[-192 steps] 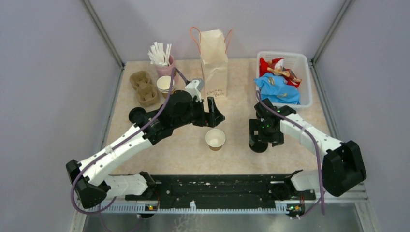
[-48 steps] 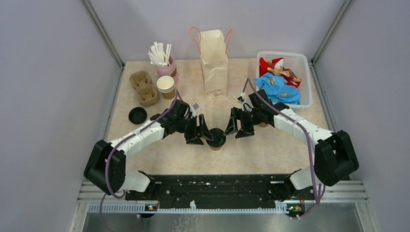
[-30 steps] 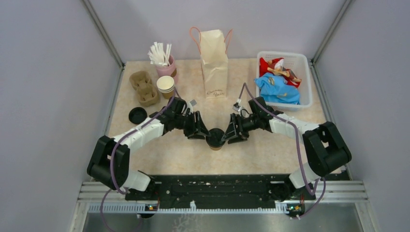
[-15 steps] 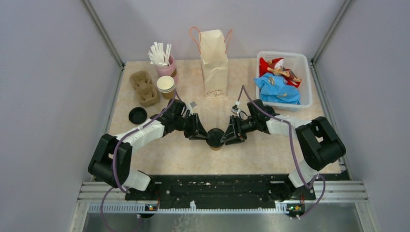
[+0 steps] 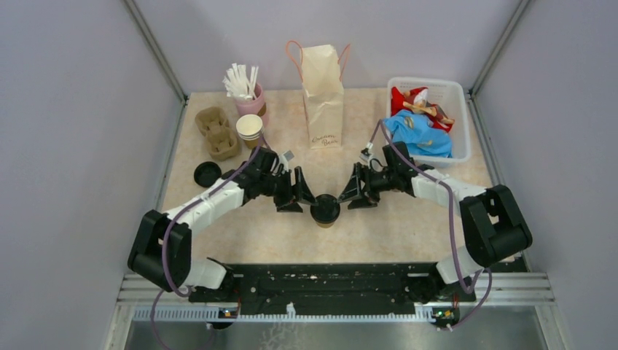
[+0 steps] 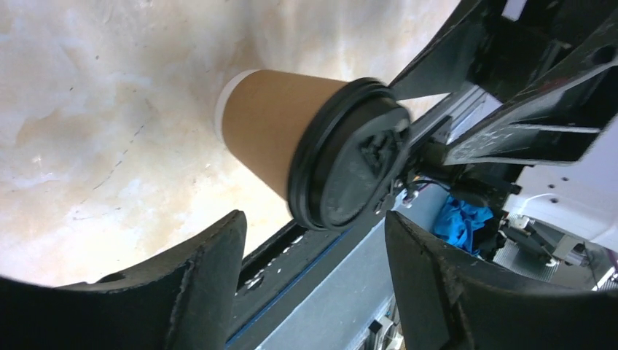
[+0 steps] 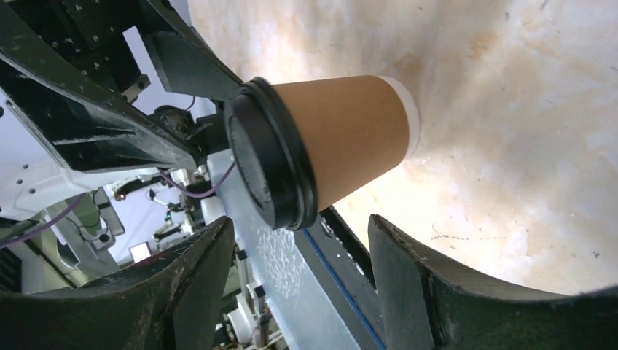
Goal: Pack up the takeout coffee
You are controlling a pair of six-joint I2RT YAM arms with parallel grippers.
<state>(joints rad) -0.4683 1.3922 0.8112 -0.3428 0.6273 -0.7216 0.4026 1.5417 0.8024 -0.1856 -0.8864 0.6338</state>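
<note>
Brown paper cup (image 6: pixel 266 127), round black plastic lid (image 6: pixel 348 159), mottled beige table (image 6: pixel 87 109)

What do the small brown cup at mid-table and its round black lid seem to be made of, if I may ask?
The small brown cup looks like matte kraft paper, with a white base band; whether it is lined inside cannot be seen. Its round black lid looks like moulded plastic: slight sheen, raised rim, embossed details.

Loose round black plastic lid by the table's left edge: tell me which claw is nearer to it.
Left. The left claw sits to the right of the lid; the right claw is farther right, beyond the lidded brown paper cup.
</note>
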